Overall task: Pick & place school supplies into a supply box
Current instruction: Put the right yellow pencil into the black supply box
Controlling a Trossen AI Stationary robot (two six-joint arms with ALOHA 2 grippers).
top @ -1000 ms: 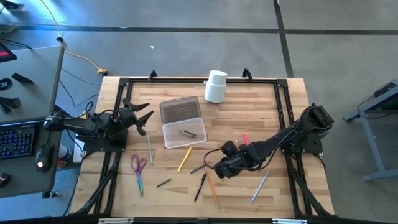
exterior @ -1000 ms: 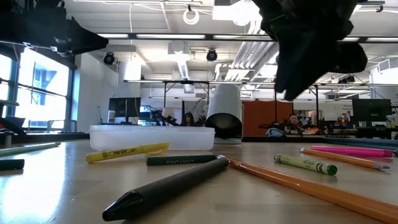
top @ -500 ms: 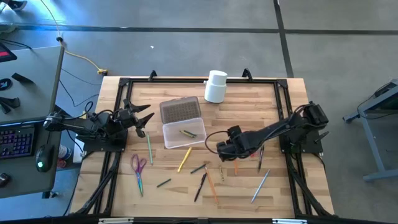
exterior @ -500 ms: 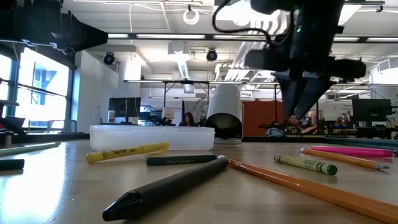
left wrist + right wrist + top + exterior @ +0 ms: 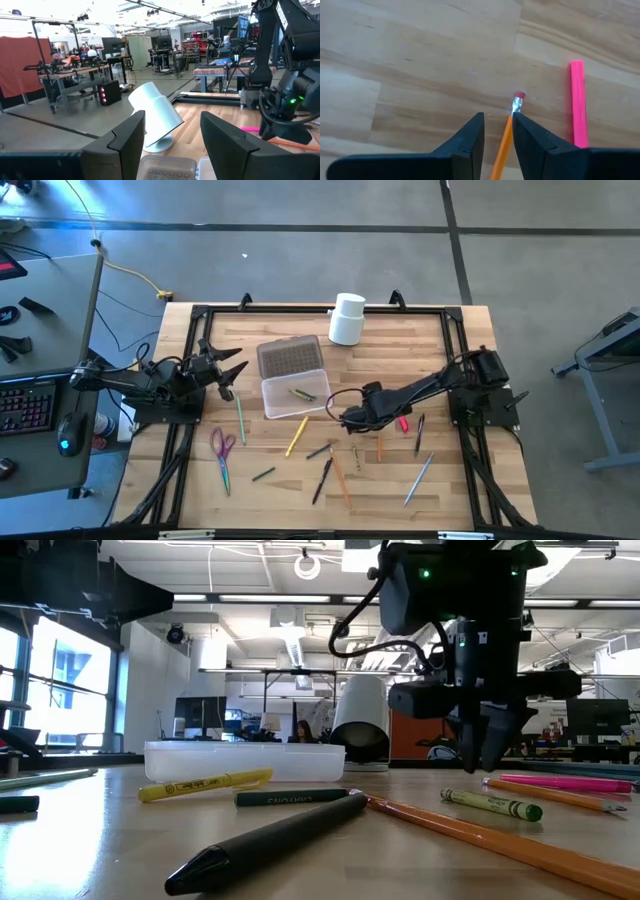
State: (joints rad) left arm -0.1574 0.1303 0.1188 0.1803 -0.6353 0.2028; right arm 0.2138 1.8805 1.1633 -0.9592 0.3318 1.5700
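Right of the supply box [image 5: 295, 391], right tool [image 5: 496, 124] pinches an orange pencil [image 5: 504, 141].

— What do the arms look like?
— Both are dark, jointed and slim; a black cable loops beside the right gripper [image 5: 347, 420].
— Any markings?
— A small green light glows on the right arm's housing; the left gripper [image 5: 167, 145] has two broad, black, angular fingers.

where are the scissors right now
The scissors lie flat on the table's left front part in the high view, beside a green pencil, in front of the waiting left gripper.
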